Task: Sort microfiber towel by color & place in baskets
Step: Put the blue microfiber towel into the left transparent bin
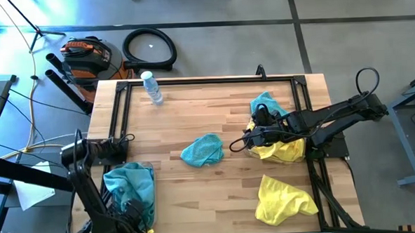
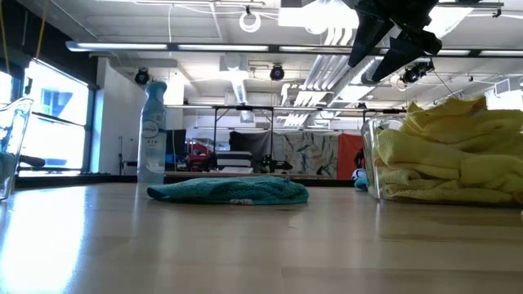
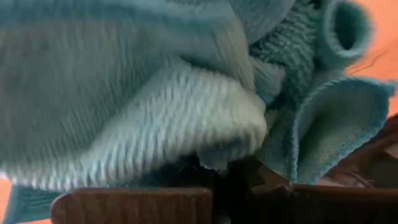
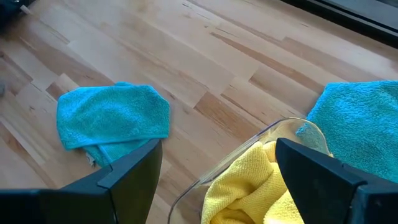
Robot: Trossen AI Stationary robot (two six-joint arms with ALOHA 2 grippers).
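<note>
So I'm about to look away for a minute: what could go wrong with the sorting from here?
The right gripper hangs open above the rim of the yellow-filled basket; reaching for the teal towel mid-table, it might clip and shift that basket. The yellow pile bulges over the top, so the loose yellow towel may slide off once added. Another teal towel lies against that basket and could get dragged along.

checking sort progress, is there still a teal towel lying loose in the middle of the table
Yes, one teal towel lies crumpled on the bare wood near the table's centre, outside both baskets.
</note>
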